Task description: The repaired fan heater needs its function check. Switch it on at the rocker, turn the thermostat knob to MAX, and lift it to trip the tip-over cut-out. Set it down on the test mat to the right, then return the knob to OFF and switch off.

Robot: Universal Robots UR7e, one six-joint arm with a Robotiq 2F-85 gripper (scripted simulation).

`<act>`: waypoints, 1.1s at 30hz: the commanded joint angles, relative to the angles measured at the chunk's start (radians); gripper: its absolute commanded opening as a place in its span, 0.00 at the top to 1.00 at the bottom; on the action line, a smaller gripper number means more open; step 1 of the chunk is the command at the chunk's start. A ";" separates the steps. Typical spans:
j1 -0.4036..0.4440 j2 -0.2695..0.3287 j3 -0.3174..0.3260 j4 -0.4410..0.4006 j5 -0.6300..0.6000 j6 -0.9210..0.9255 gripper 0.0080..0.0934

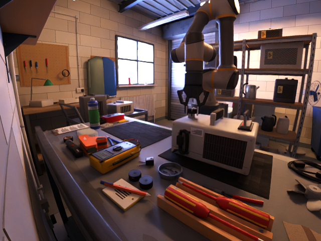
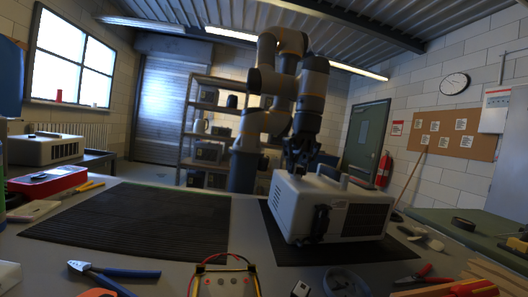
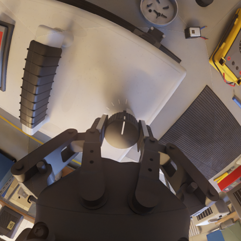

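Observation:
The dark thermostat knob [image 3: 122, 133] stands on the top of the white fan heater [image 1: 215, 141], near the corner that faces the larger ribbed test mat [image 2: 140, 217]. My gripper [image 3: 122, 130] comes straight down over it, with one finger pad on each side of the knob, gripping it. The knob's white line points at the end of a short arc of tick marks. The heater sits on a smaller dark mat [image 2: 332, 243], its ribbed carry handle [image 3: 37, 83] along the top and the rocker [image 1: 245, 125] at the far end.
The arm's base [image 2: 242, 171] rises just behind the heater. A yellow meter [image 1: 114, 155], a parts dish [image 1: 170, 170], two black caps, a screwdriver rack [image 1: 215, 207] and pliers [image 2: 107, 275] lie along the bench front. The larger mat's surface is bare.

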 commanded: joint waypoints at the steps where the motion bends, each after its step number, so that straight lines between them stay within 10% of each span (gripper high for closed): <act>1: 0.000 -0.001 0.000 0.000 0.000 0.000 0.54; 11: 0.000 -0.001 0.000 0.000 0.000 0.000 0.30; 33: 0.000 -0.045 -0.018 0.061 0.000 0.000 0.30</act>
